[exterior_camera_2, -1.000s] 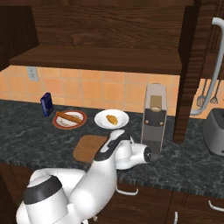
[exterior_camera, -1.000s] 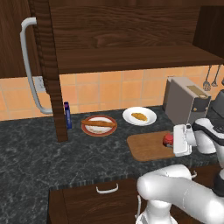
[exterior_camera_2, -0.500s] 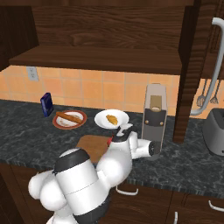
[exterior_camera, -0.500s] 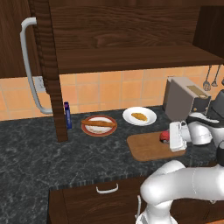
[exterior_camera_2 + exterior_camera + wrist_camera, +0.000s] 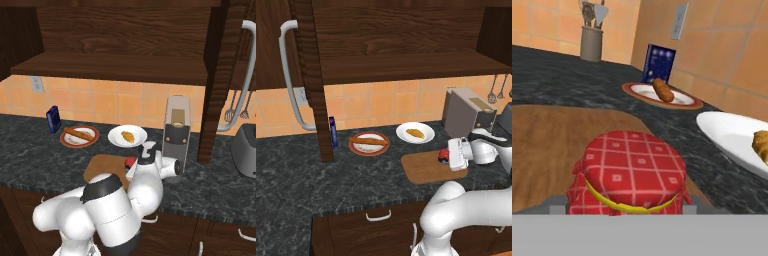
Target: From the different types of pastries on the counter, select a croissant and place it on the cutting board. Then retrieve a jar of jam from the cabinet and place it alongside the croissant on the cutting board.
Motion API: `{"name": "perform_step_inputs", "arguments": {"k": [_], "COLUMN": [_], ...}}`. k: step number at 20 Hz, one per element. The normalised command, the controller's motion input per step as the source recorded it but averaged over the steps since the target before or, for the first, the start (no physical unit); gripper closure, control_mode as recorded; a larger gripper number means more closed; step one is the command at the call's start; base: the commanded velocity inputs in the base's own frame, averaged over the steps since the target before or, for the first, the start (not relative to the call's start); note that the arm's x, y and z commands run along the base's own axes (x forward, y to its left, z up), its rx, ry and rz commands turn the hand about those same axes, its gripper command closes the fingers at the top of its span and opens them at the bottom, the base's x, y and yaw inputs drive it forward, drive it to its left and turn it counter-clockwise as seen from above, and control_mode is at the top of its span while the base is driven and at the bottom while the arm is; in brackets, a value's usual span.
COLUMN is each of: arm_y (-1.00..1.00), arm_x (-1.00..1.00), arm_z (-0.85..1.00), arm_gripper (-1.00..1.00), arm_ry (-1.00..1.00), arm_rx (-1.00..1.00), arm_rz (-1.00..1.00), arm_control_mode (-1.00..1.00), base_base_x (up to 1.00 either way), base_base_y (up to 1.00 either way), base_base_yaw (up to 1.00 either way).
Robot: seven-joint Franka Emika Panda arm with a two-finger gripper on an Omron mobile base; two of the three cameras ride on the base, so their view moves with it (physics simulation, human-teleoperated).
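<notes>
Dark counter (image 5: 301, 170), cutting board (image 5: 428, 167) as reference. Jar of jam (image 5: 443, 155) sits at the board's right edge, gripper (image 5: 452, 156) against it; can't tell if the jaws pinch or release. Croissant (image 5: 415, 133) is on the white plate (image 5: 406, 136) behind the board, not on it. Judgement: jar placement step; next, release, lift clear.

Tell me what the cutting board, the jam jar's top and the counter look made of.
Cutting board: wood, matte, faint grain visible.
Jam jar top: probably cloth, red checked with a yellow tie around it.
Counter: likely polished stone, dark with pale marbled veins.
</notes>
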Motion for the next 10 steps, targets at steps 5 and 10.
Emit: {"name": "perform_step_inputs", "arguments": {"k": [5,10], "arm_y": [0.00,0.00], "arm_x": [0.00,-0.02], "arm_z": [0.00,0.00], "arm_gripper": [-1.00,-1.00], "arm_ry": [0.00,0.00], "arm_rx": [0.00,0.00], "arm_rz": [0.00,0.00], "arm_control_mode": [-1.00,-1.00], "base_base_x": [0.00,0.00], "base_base_y": [0.00,0.00], "base_base_yaw": [0.00,0.00]}}
